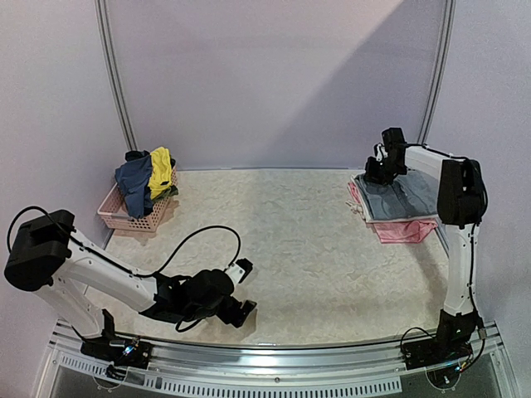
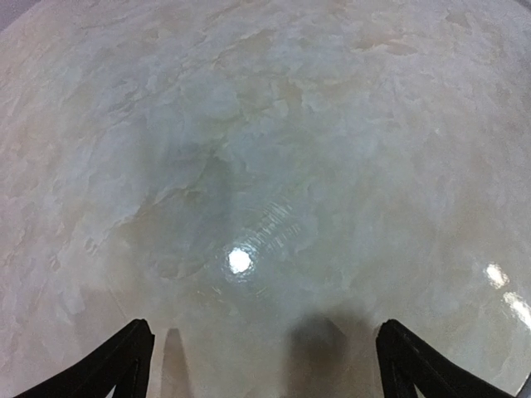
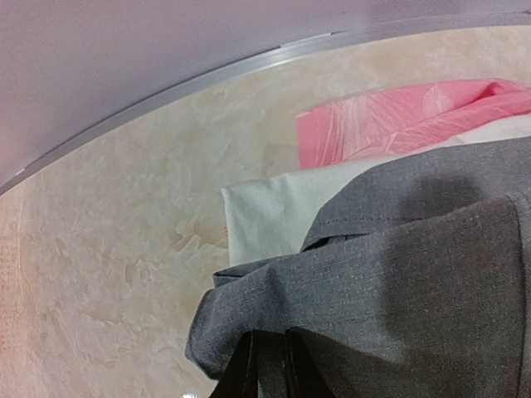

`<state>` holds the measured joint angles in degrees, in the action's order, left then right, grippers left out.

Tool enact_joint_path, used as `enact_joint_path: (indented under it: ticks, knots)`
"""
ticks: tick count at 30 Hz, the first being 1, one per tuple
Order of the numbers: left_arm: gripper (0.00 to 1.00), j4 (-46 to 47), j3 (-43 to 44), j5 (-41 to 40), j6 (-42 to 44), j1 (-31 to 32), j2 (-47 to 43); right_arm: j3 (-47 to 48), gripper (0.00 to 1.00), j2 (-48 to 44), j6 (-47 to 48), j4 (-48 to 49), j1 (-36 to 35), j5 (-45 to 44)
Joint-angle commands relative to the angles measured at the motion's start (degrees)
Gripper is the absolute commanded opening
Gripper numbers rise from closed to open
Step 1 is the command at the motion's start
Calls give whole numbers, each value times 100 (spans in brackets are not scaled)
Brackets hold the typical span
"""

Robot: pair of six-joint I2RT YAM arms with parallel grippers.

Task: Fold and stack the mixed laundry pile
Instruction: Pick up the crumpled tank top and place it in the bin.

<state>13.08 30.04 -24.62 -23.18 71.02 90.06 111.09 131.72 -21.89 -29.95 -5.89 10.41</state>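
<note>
At the back right a stack lies on the table: grey trousers on top, a white piece under them, and a pink piece at the bottom. My right gripper is at the stack's far left corner, shut on a fold of the grey trousers. The navy blue top and the yellow garment hang out of the basket at the back left. My left gripper is open and holds nothing, low over bare table near the front left.
The pink lattice basket stands at the table's back left corner. A rail and the wall run just behind the stack. A black cable loops over the table by the left arm.
</note>
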Motion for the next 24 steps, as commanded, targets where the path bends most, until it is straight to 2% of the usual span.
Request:
enact_joint_path:
  ticks: [1, 8, 16, 24]
  knots:
    - [96, 108, 43, -130, 28, 78, 74, 534, 12, 475, -147, 236, 9, 339]
    - [96, 16, 91, -233, 28, 65, 52, 1051, 13, 1120, -325, 354, 13, 373]
    - [97, -324, 196, -437, 17, 61, -143, 1356, 14, 1235, -404, 484, 18, 490]
    - [97, -1239, 592, -921, 71, 61, -542, 1692, 38, 519, -240, 442, -135, 913]
